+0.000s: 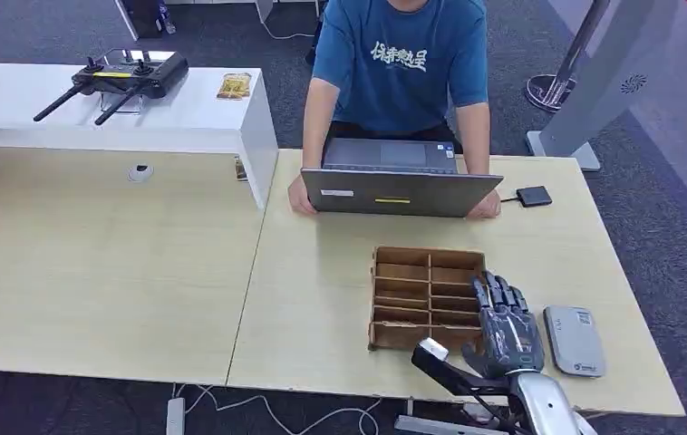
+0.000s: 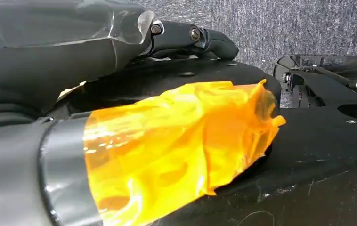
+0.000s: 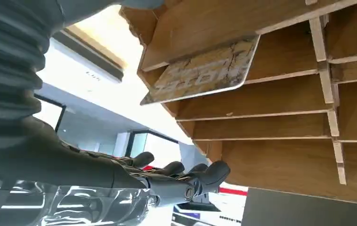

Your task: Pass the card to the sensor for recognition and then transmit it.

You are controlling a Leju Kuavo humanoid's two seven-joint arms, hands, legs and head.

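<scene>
The fingers [image 1: 500,294] of the right hand [image 1: 506,328] are extended and slightly apart, holding nothing, and hover over the right edge of the wooden slotted tray [image 1: 426,297]. In the right wrist view the same fingers [image 3: 200,175] lie stretched out beside the tray partitions [image 3: 280,108], not yet touching the card [image 3: 204,71]. The card stands tilted in one tray slot, one corner projecting past the slot edge. The grey card sensor [image 1: 574,340] lies flat on the surface [image 1: 322,299], just beside the tray on its right and near the right hand. A person [image 1: 401,63] sits behind an open laptop [image 1: 401,190] on the far side of the tray. The left hand [image 2: 120,42] hangs low over dark carpet; its finger state cannot be told. Judged risk: the slots are narrow, so the fingers may strike a partition and shift the tray rather than reach the card. A thin, tilted card may also slip from a shallow pinch, or be pushed deeper into its slot. A swing toward the sensor could knock it along the surface.
</scene>
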